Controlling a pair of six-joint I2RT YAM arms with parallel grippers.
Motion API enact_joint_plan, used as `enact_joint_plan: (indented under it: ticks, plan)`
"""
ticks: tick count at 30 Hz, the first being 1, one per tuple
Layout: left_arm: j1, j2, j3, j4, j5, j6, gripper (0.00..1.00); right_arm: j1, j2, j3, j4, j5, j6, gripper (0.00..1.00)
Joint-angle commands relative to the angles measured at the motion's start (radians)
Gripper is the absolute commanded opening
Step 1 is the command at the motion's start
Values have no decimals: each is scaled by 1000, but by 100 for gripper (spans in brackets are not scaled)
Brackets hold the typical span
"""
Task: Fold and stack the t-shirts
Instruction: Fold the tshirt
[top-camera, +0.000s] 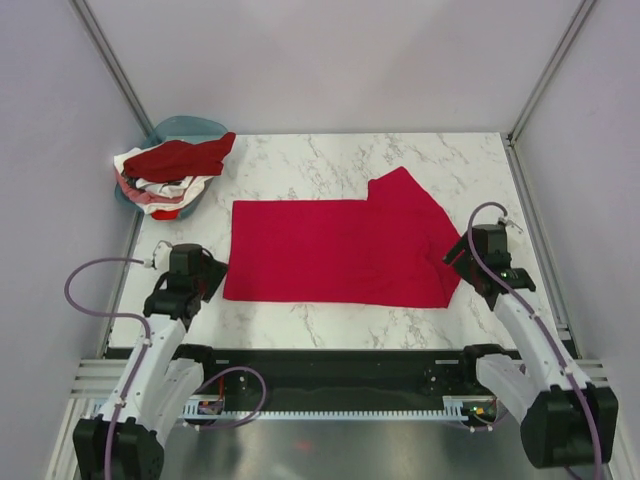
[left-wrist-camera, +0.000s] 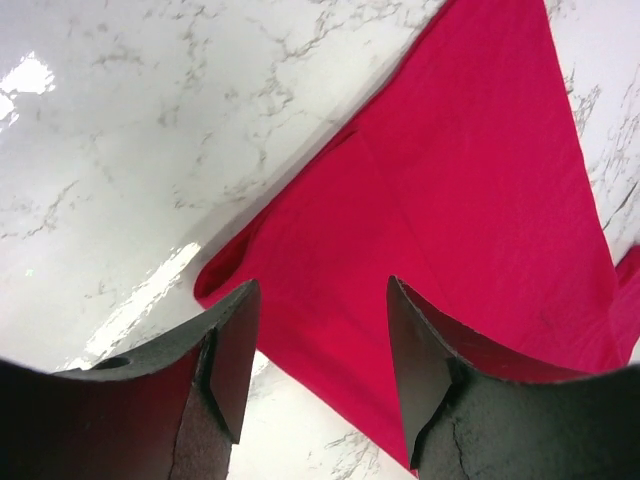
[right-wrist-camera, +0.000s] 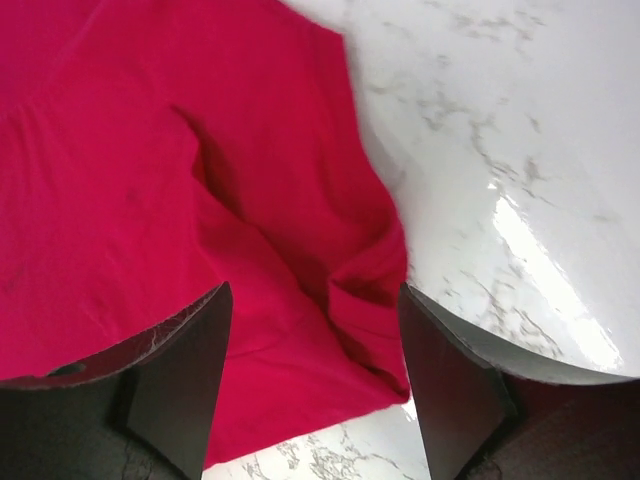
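A bright crimson t-shirt (top-camera: 340, 250) lies flat across the middle of the marble table, folded lengthwise, one sleeve sticking out at the back right. My left gripper (top-camera: 212, 275) hovers at the shirt's left near corner, open, with only cloth (left-wrist-camera: 440, 190) and table below its fingers (left-wrist-camera: 232, 350). My right gripper (top-camera: 455, 262) hangs over the right near corner, open, above a rumpled fold of the shirt (right-wrist-camera: 200, 200). More t-shirts, dark red (top-camera: 185, 155) on top of white and pink ones, sit heaped at the back left.
A teal basin (top-camera: 185, 128) holds the heap of shirts in the back left corner. Pale walls with metal posts close in the table on three sides. A black rail runs along the near edge between the arm bases.
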Motion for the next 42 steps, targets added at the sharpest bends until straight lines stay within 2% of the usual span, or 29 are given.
enact_joint_plan:
  ticks: [1, 5, 7, 12, 16, 22, 27, 31, 34, 42]
  plan:
    - [7, 83, 102, 11, -28, 80, 61, 1, 133, 92, 131, -122, -149, 74]
    - [6, 215, 181, 132, 59, 183, 60, 2, 294, 172, 236, -210, -174, 71]
    - [6, 298, 231, 193, 139, 261, 60, 10, 384, 216, 266, -213, -165, 65]
    - [6, 445, 306, 368, 199, 335, 59, 56, 588, 431, 290, -150, -172, 61]
    - [4, 590, 338, 459, 199, 310, 59, 123, 835, 635, 268, -34, -236, 61]
    - [-17, 769, 353, 666, 161, 250, 59, 156, 1174, 1041, 236, 20, -310, 58]
    - [-22, 921, 438, 704, 139, 264, 61, 160, 1351, 1252, 202, 75, -365, 59]
    - [-32, 990, 488, 703, 98, 309, 62, 160, 1490, 1396, 202, 128, -401, 60]
    - [-31, 1004, 533, 672, 112, 335, 62, 160, 1552, 1471, 195, 111, -392, 60]
    - [-28, 1059, 587, 649, 109, 349, 62, 159, 1649, 1517, 208, 120, -375, 60]
